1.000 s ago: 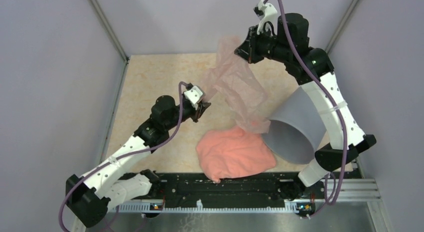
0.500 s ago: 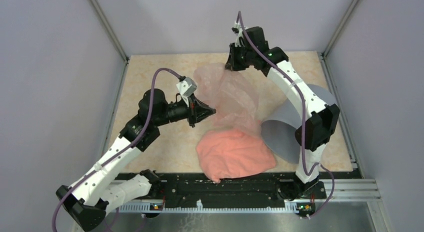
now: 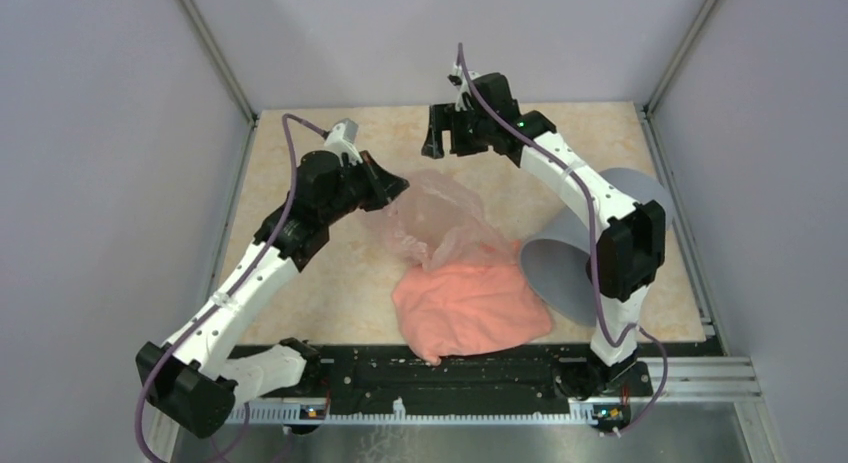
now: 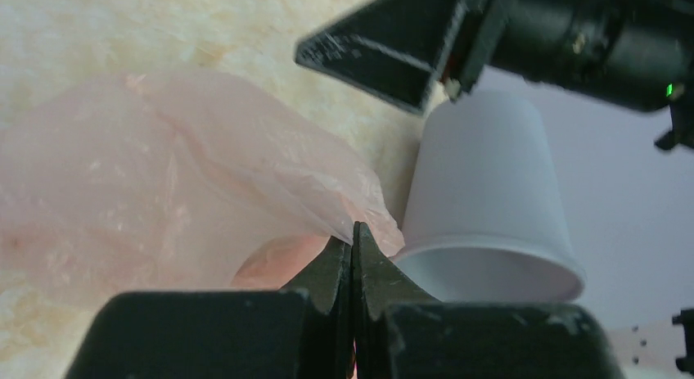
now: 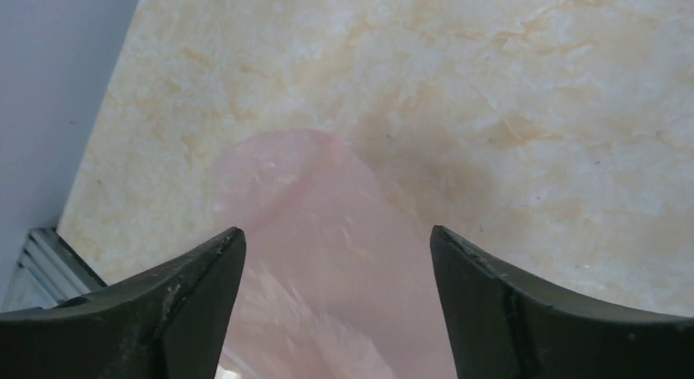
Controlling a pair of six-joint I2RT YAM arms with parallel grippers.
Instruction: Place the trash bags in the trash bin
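One salmon sheet (image 3: 470, 308) lay nearest, with the bin (image 3: 560, 275) on its side just beside it, mouth toward the bag (image 3: 435, 218). Farther in, the left jaws were clamped on the bag's edge. Farthest, the right jaws hung wide and empty above it.
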